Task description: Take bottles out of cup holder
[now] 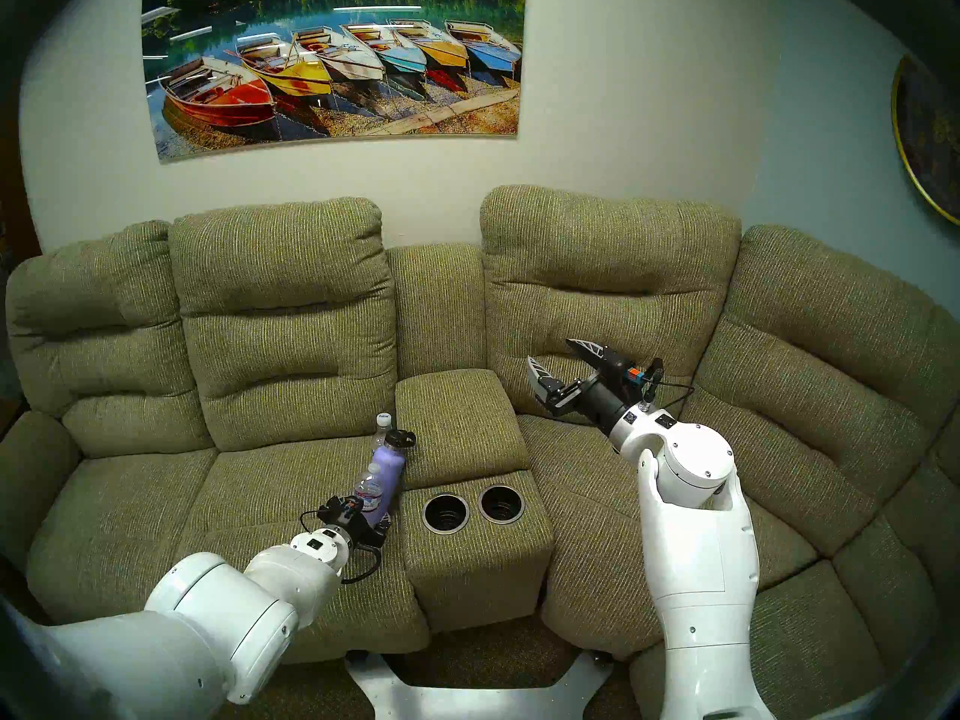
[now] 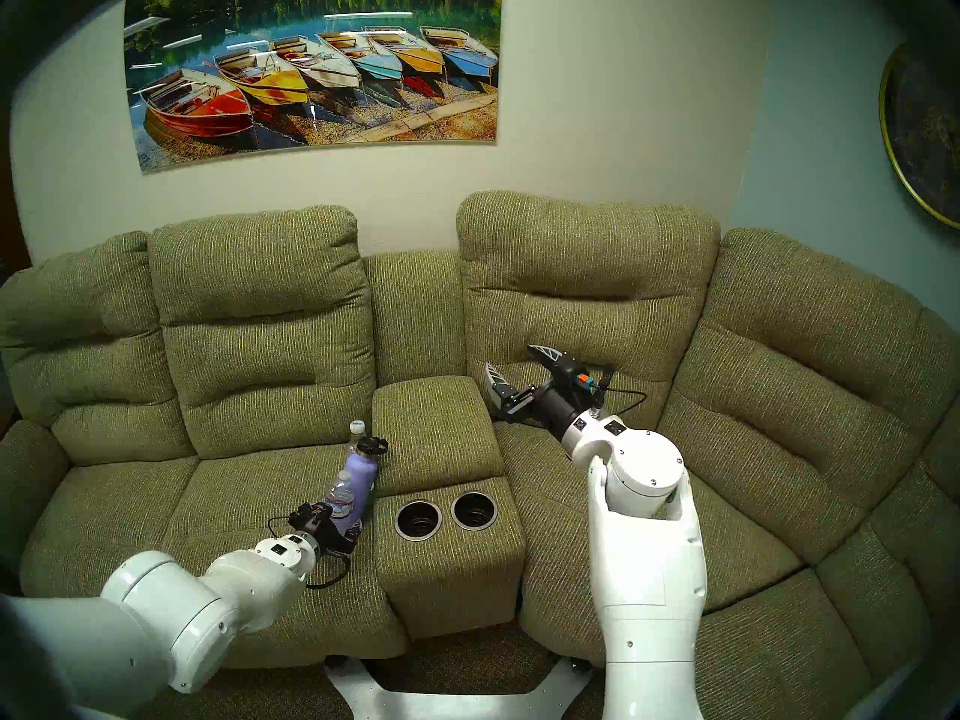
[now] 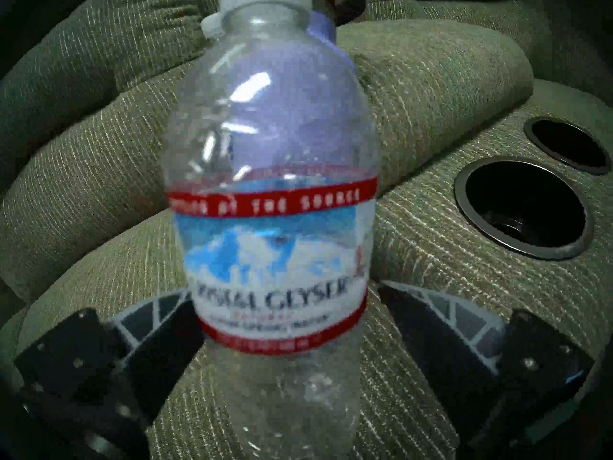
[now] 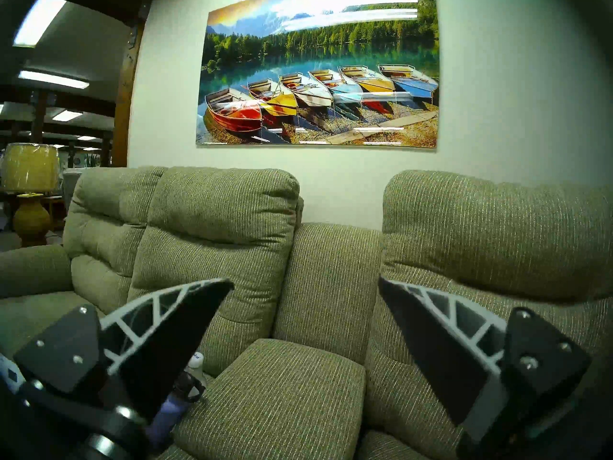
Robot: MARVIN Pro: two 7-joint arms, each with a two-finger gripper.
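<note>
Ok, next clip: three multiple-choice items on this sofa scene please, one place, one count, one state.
1. Where is the lavender metal flask with the black loop cap? A in a well; B on the green seat cushion; C in a gripper.
2. How many silver-rimmed round black cup-holder wells show? A one; B two; C three.
3. The right gripper is: A open, empty; B shut on a bottle; C shut, empty.
B: it rests on the cushion beside the console. B: two rims sit side by side. A: fingers spread, nothing between.
</note>
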